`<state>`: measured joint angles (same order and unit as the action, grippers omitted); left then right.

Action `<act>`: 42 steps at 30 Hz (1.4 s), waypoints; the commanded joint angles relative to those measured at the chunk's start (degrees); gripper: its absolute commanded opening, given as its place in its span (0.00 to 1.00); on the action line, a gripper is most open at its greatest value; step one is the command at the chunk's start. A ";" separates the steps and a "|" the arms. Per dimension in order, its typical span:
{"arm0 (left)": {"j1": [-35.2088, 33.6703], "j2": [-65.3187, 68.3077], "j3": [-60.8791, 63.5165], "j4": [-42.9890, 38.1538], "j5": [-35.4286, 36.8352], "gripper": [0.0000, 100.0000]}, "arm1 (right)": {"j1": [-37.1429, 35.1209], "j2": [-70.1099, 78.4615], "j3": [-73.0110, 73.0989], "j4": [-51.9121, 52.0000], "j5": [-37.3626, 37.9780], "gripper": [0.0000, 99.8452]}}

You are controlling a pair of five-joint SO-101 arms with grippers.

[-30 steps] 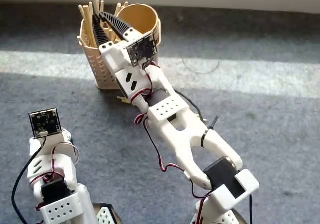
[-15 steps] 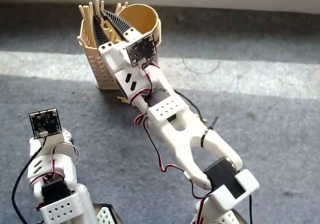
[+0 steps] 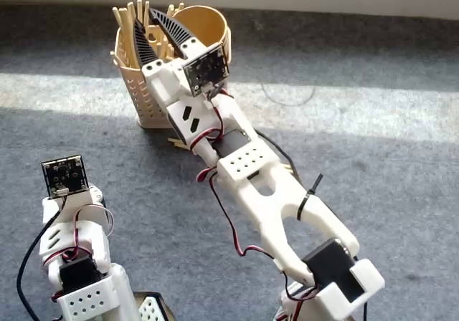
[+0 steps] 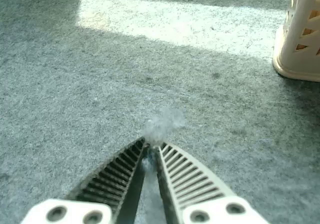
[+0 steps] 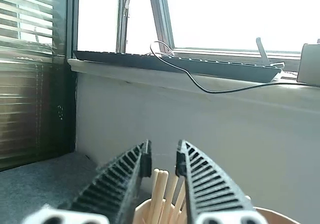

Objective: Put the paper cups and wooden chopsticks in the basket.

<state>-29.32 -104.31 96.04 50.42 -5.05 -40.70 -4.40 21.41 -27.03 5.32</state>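
A: Far left first: left gripper point(image 4: 150, 151) low over the grey carpet point(image 4: 75, 84), clamped tip to tip. Nothing between the fingers, only a wisp of lint point(image 4: 162, 121) just ahead. Well apart from the basket point(image 3: 147, 99).

B: Noted. Basket next?

A: Upright on the carpet, at the back of the scene. On its left side, wooden chopsticks point(image 3: 128, 24) in a bundle, long axis near vertical, tips fanning above the rim. On its right side, paper cup point(image 3: 204, 21), mouth up.

B: And the right gripper point(image 5: 163, 151)?

A: Over the basket mouth, spread apart, grasping nothing. Chopstick tips straight below the gap, as seen from the wrist. Cup rim just to one side.

B: So drop judged done. Anything left outside?

A: Possibly: tan sliver point(image 3: 174, 143) on the carpet at the basket's foot, half under the right arm. Perhaps a stray chopstick, too hidden to tell.

B: If so, lying flat, nearer the arm's base and below those open fingers. Right arm far nearer than left. Would need lifting clear of the upright sticks first, then drawing back and down.
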 commanded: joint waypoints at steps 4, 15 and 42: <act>0.92 -0.84 1.10 -1.05 -0.53 0.02 | -1.71 -9.27 2.42 5.58 -0.44 0.10; 0.92 -0.84 1.10 -1.05 -0.53 0.02 | -3.30 -26.51 2.59 36.18 -0.09 0.10; 0.92 -0.84 1.10 -1.05 -0.53 0.02 | -3.47 -25.80 21.93 65.98 21.71 0.10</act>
<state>-29.32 -104.31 96.04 50.42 -5.05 -45.71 -32.44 44.00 38.55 25.89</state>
